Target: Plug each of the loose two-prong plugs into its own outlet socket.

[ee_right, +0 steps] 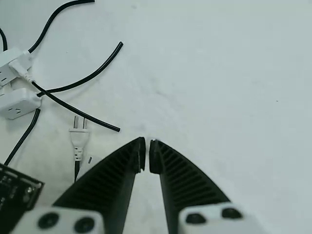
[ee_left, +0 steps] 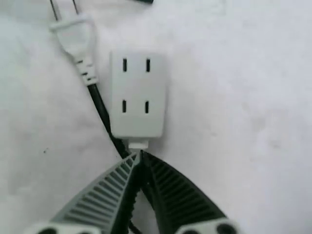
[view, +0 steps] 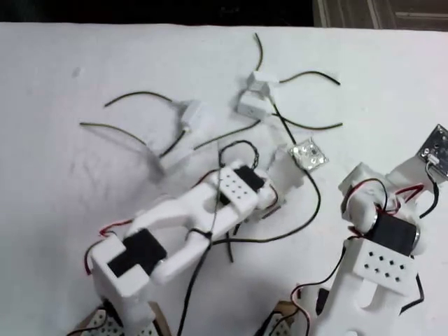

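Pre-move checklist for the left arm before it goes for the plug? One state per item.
1. Outlet block sockets free: ok, both slot pairs are empty.
2. Loose plug within sight: ok, it lies flat beside the block, unplugged.
3. Left pincer open for a grasp: not ok, it is shut at the block's near end.
4. Plug's cord clear of the left pincer: not ok, it runs along the block and under the tips.
5. Right pincer empty: ok, it is shut over bare table.
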### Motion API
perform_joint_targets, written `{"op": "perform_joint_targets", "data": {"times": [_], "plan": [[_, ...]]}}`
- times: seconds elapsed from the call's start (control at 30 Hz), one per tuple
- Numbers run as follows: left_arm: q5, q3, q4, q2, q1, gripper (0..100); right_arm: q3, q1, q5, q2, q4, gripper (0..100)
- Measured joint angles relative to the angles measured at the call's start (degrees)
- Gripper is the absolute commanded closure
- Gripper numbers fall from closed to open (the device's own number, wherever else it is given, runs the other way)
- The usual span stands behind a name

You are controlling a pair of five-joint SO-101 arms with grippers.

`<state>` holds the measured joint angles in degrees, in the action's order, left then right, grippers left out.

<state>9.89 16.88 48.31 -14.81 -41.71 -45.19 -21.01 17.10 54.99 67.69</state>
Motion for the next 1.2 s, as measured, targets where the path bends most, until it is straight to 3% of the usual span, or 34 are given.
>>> {"op": "perform_joint_targets", "data": {"times": [0.13, 0.27, 0.33, 0.6, 0.77, 0.93, 1.2], "plan": [[0.00, 0.09, 5.45, 5.45, -0.26, 93, 0.00, -0.09, 0.00, 0.00, 0.00, 97.9], [1.76, 0.09, 7.47, 8.79, 0.00, 71, 0.00, 0.00, 0.00, 0.00, 0.00, 97.9], [2.11, 0.09, 7.47, 8.79, 0.26, 66, 0.00, 0.00, 0.00, 0.00, 0.00, 97.9], [0.53, 0.09, -2.46, -0.09, 2.37, 71, 0.00, -0.09, 0.00, 0.00, 0.00, 97.9], [0.53, -2.73, -4.40, -3.52, 2.37, 75, 0.00, 0.00, 0.00, 0.00, 0.00, 97.9], [0.53, -6.68, -3.52, -7.65, 2.46, 86, 0.00, 0.00, 0.00, 0.00, 0.00, 97.9], [3.43, -10.37, 6.68, -8.18, 1.58, 98, 0.00, 0.00, 0.00, 0.00, 0.00, 97.9]]}}
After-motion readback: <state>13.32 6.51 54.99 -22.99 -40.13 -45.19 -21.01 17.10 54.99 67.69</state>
